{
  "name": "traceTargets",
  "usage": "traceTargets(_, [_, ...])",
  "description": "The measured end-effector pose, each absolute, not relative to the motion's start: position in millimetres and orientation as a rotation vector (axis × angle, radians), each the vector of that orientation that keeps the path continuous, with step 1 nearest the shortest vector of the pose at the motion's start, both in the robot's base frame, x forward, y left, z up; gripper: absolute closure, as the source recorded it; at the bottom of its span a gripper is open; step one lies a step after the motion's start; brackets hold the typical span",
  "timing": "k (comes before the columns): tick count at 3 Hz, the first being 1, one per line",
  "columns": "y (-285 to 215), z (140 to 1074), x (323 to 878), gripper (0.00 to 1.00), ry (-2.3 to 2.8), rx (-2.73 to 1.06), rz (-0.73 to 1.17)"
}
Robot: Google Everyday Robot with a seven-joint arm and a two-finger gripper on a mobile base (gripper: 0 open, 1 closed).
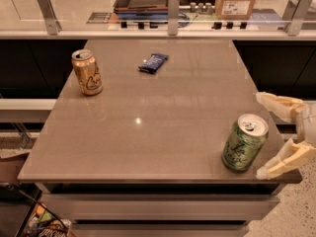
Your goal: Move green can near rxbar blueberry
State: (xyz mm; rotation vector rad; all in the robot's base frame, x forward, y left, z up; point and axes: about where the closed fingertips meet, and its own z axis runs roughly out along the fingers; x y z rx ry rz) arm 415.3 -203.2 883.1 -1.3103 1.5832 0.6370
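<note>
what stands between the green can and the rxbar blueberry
Nothing visible: bare table between the green can and the rxbar blueberry. The gold can stands well left. The open hand is right of the green can.

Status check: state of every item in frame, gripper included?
green can: upright, front-right of the table, not gripped.
rxbar blueberry: lying flat, far side.
gold can: upright, far left.
gripper: open, at the right edge beside the green can.
</note>
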Motion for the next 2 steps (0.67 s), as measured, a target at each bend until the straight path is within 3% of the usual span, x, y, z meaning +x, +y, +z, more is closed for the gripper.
traceTargets(2, [-192.1, 869.6, 411.4, 0.00, 1.530, -1.245, 0.775])
